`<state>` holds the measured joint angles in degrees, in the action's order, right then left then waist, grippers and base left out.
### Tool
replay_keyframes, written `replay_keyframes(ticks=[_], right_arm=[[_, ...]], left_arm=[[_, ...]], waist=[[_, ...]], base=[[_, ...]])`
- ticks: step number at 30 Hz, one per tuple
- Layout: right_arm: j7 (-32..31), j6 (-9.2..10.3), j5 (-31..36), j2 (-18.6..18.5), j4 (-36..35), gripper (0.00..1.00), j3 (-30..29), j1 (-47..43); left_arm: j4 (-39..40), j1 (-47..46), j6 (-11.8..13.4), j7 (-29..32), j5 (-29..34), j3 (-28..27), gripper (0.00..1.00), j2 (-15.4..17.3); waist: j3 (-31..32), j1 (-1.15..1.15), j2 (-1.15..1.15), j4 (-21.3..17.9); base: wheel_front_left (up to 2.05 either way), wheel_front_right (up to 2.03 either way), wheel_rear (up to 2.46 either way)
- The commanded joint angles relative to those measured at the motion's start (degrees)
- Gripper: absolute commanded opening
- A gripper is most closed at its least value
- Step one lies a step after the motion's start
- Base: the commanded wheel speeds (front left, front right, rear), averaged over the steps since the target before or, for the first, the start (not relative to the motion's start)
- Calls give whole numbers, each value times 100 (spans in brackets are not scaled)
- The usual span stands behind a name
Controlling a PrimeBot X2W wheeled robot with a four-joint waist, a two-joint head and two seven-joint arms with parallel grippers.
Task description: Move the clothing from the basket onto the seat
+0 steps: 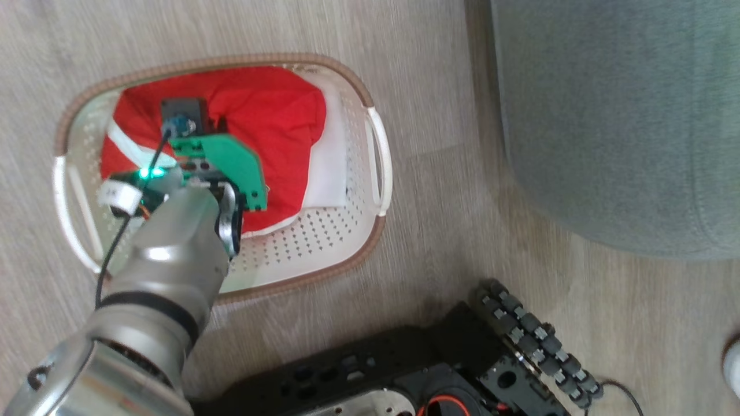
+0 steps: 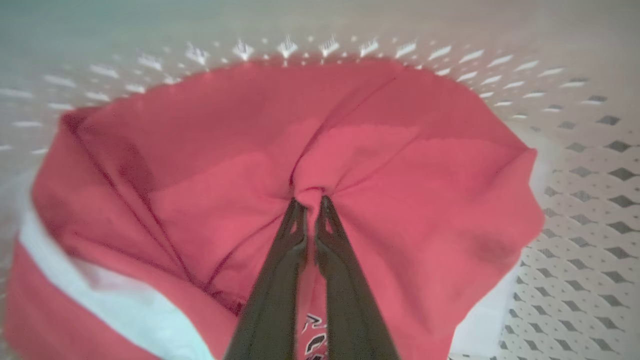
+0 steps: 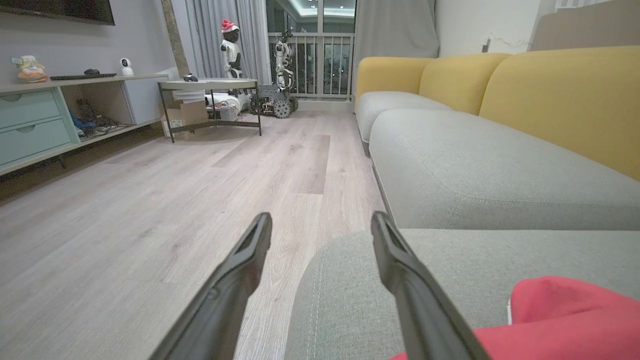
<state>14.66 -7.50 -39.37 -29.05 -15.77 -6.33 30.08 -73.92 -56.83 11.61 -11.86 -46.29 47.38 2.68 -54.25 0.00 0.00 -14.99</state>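
Note:
In the head view a red garment [image 1: 272, 110] with white panels lies bunched inside the cream basket [image 1: 300, 242] on the floor. My left arm reaches down into it. In the left wrist view my left gripper [image 2: 311, 200] is shut on a pinched fold of the red cloth [image 2: 400, 200], with creases running out from the fingertips; black-and-white lettering [image 2: 312, 340] shows between the fingers. The grey-green seat [image 1: 624, 115] stands right of the basket. My right gripper [image 3: 322, 220] hangs open over the seat's corner [image 3: 375, 280], where another red garment [image 3: 560, 320] lies at lower right.
My black base [image 1: 404, 370] and a roller wheel [image 1: 537, 341] sit just before the basket. A white object [image 1: 733, 364] shows at the right edge. Beyond the seat runs a grey sofa with yellow backs [image 3: 550, 85]; a low table [image 3: 210, 85] and a cabinet [image 3: 35, 125] stand across the wood floor.

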Motion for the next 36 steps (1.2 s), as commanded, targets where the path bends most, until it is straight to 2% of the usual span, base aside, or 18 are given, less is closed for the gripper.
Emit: replay_keyframes(ticks=[1,11,15,25,36], right_arm=[[34,1,25,-90,-96,100,-1,-225],[34,1,92,-39,146,100,163,-563],[34,1,139,-18,225,100,243,-737],[34,1,310,45,444,100,502,-1193],[34,1,507,281,686,100,816,-1638]], left_arm=[[71,276,-4,-111,-54,-46,0,20],[441,1000,-184,-305,-194,110,0,20],[850,1264,-144,-311,-118,-14,0,20],[1757,2144,-247,-313,688,-635,0,37],[2954,3007,-491,-313,1683,-1371,0,171]], waist=[[242,0,0,51],[1445,0,0,247],[1970,0,0,375],[3102,0,0,660],[4116,0,0,914]], base=[[0,0,0],[0,0,0],[0,0,0],[0,0,0],[0,0,0]])
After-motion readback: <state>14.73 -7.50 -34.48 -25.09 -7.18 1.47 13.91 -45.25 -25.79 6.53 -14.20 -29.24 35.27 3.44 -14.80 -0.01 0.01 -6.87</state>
